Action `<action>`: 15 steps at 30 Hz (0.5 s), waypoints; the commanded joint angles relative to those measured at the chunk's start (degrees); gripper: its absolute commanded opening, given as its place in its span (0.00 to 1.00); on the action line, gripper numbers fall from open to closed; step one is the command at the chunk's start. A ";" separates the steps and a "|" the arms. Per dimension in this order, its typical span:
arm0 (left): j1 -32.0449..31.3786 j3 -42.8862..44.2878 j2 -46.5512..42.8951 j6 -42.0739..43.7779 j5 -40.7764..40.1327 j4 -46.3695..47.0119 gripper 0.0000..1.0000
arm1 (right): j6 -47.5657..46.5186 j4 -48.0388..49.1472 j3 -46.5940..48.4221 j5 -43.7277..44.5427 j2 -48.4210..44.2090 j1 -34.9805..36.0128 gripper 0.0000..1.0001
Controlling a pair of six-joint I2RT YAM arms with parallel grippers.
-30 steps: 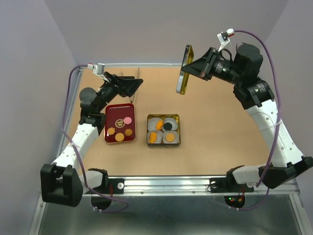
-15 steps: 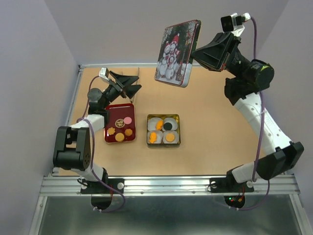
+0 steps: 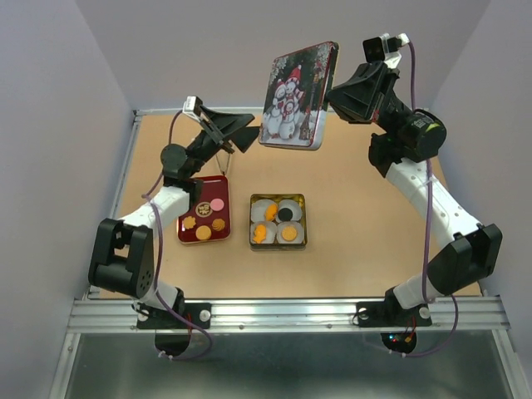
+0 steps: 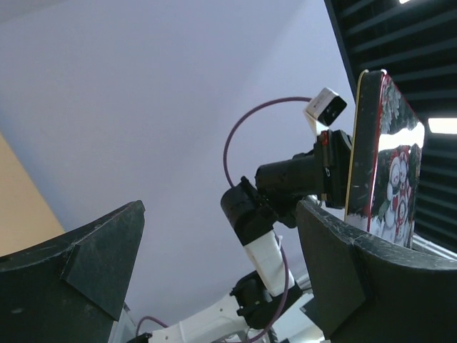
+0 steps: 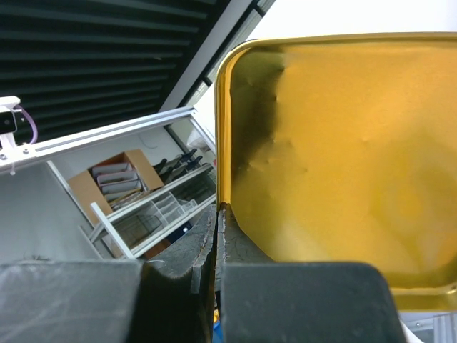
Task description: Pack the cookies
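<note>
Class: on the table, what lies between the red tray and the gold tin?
Nothing: the top view shows only a bare strip of table between the tray and the tin.

snowman tin lid (image 3: 299, 96) up in the air, upright, over the table (image 3: 366, 233) far side (inside is gold). red tray (image 3: 189, 189) and square tin (image 3: 253, 220) side by side, apart. white paper cups (image 3: 266, 208) line the tin.

Cookies (image 3: 218, 204) lie flat, split between red tray (image 3: 189, 189) and tin (image 3: 278, 196).
</note>
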 commanded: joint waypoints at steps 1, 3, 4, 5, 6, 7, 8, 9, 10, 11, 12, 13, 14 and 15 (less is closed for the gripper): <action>-3.52 4.36 1.49 1.20 -3.34 45.95 0.99 | 5.53 11.47 1.48 2.29 -1.16 -0.29 0.00; -4.15 5.68 1.75 1.20 -4.04 45.86 0.99 | 5.45 11.56 0.78 2.28 -1.68 -0.29 0.00; -4.32 6.99 1.67 1.20 -4.31 45.95 0.99 | 5.27 11.56 0.07 2.28 -1.95 -0.29 0.01; -4.41 7.70 1.67 1.03 -4.31 45.87 0.99 | 5.27 11.73 -0.37 2.28 -2.04 -0.29 0.00; -4.41 8.57 1.67 0.68 -4.49 45.86 0.99 | 5.18 11.82 -0.55 2.37 -2.30 -0.21 0.00; -4.41 8.84 1.32 0.50 -4.75 45.86 0.99 | 5.18 11.91 -0.81 2.46 -2.39 -0.29 0.00; -4.41 8.93 1.23 0.41 -4.93 45.86 0.99 | 5.18 12.26 -1.16 2.63 -2.30 -0.21 0.01; -4.41 9.11 1.23 0.15 -5.01 45.86 0.99 | 5.10 12.43 -1.34 2.72 -2.39 -0.29 0.00; -4.41 9.28 1.14 -0.11 -5.19 45.86 0.99 | 5.27 12.61 -1.51 3.16 -2.39 -0.29 0.00; -4.41 9.03 1.05 -0.11 -5.45 45.95 0.99 | 5.27 12.87 -1.34 3.16 -2.39 -0.21 0.00; -4.41 8.85 0.88 -0.11 -5.72 45.87 0.99 | 5.27 12.96 -1.16 3.16 -2.13 -0.21 0.00; -4.33 8.76 0.70 -0.11 -5.72 45.95 0.99 | 5.27 13.05 -1.08 3.08 -2.04 -0.29 0.00; -4.41 8.76 0.44 0.06 -5.72 45.87 0.99 | 5.53 13.14 -1.07 3.08 -1.95 -0.29 0.00; -4.41 8.85 0.26 0.06 -5.63 45.86 0.99 | 5.71 13.57 -1.16 3.08 -1.86 -0.29 0.00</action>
